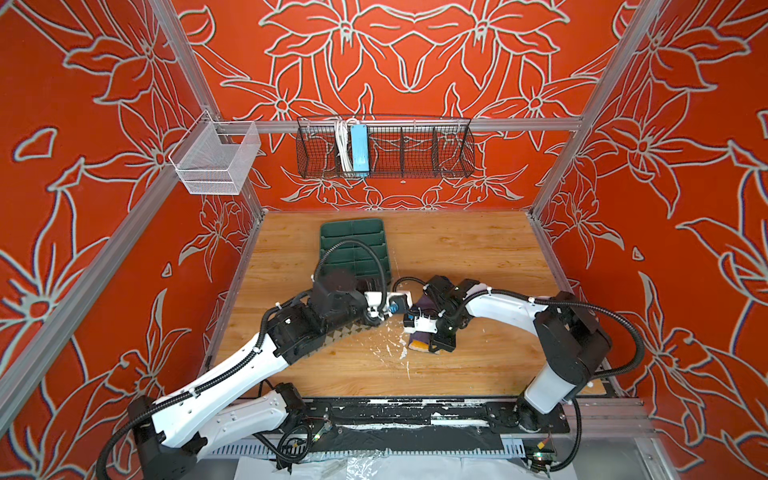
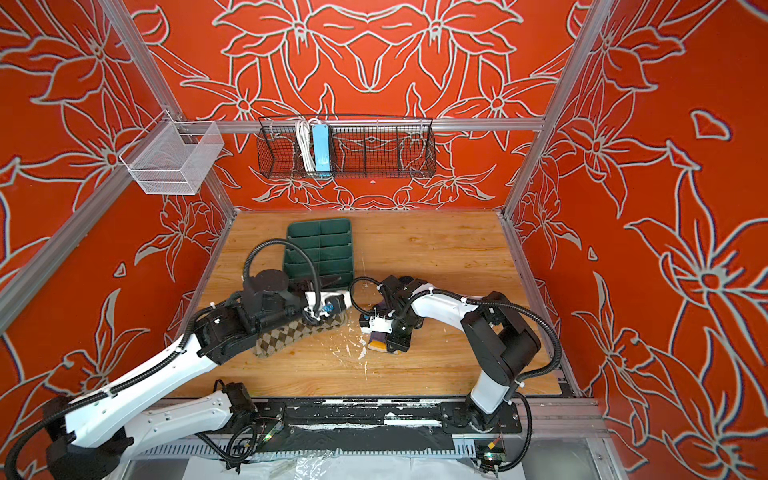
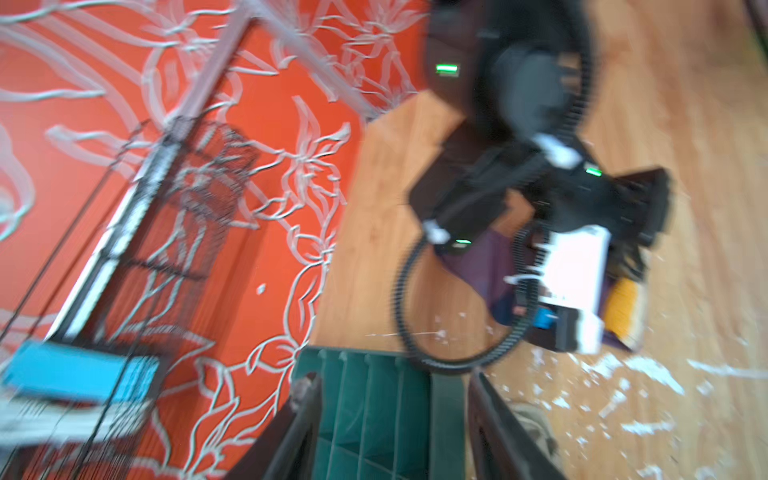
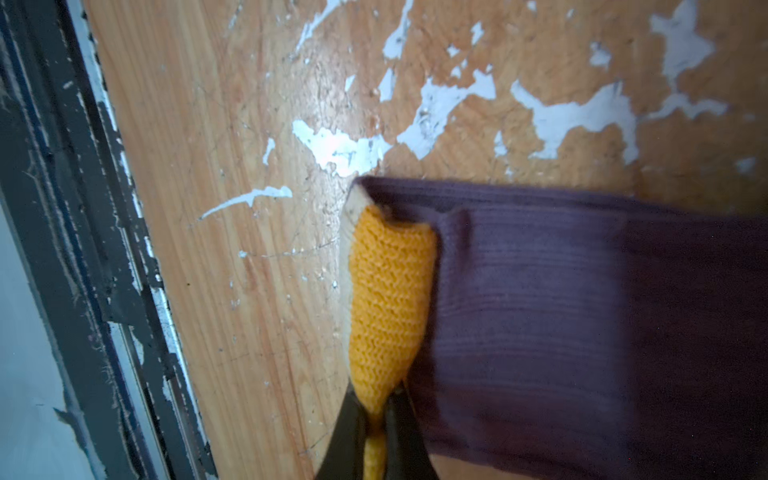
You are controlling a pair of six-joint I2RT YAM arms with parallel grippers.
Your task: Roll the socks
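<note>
The beige argyle sock (image 2: 291,334) lies flat on the wooden table, partly under my left arm; in the left wrist view only a blurred bit of it (image 3: 534,419) shows beside one finger. My left gripper (image 3: 392,380) is open and empty, with its jaws over the near edge of the green tray (image 3: 365,407). The purple sock (image 4: 561,311) lies at centre right. My right gripper (image 4: 376,415) is shut on its mustard-yellow cuff (image 4: 388,291), low on the table. In both top views the right wrist hides most of the purple sock (image 1: 417,341).
The green divided tray (image 1: 353,241) lies at the back left of the table. A black wire basket (image 1: 384,149) holding a blue box and a white mesh basket (image 1: 216,158) hang on the frame rails. Worn white patches (image 1: 390,347) mark the table between the socks.
</note>
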